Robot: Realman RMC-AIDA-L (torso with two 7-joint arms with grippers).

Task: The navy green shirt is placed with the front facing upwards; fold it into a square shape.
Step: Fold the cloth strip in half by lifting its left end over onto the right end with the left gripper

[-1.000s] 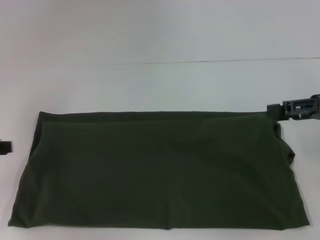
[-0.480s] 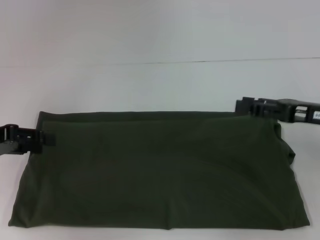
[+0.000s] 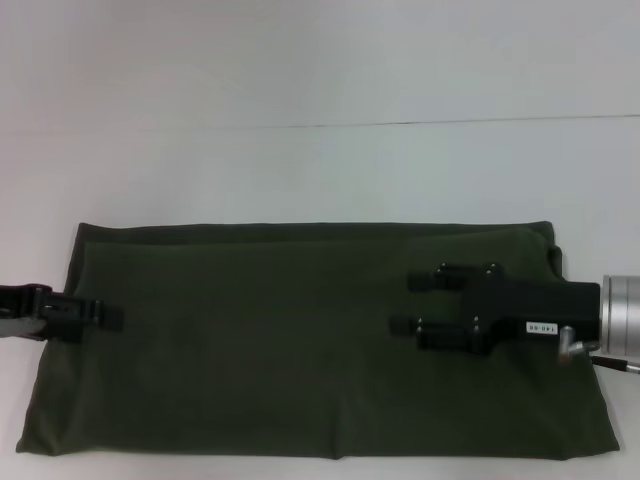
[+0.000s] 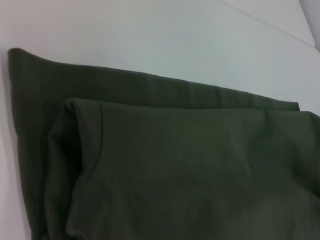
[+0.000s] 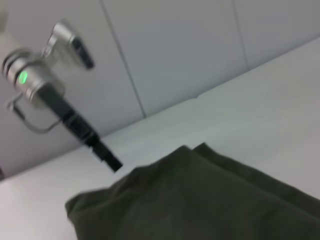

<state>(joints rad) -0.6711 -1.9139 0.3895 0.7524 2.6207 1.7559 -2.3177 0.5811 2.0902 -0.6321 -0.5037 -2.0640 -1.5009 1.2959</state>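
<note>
The navy green shirt lies folded into a wide rectangle on the white table, with only plain green cloth showing. A narrow strip of a lower layer sticks out along its far edge. My right gripper hovers over the shirt's right part, open, its two fingers pointing toward the middle with nothing between them. My left gripper reaches in over the shirt's left edge, low by the cloth. The left wrist view shows the stacked layers of the shirt at that end. In the right wrist view the shirt lies below, with the left arm far off.
The white table extends bare beyond the shirt's far edge to a seam line. The shirt's near edge lies close to the bottom of the head view. A white wall stands behind the table in the right wrist view.
The right gripper has moved from the shirt's far right corner inward and nearer, over the cloth. The left gripper has come in from the left edge and shifted slightly nearer.
</note>
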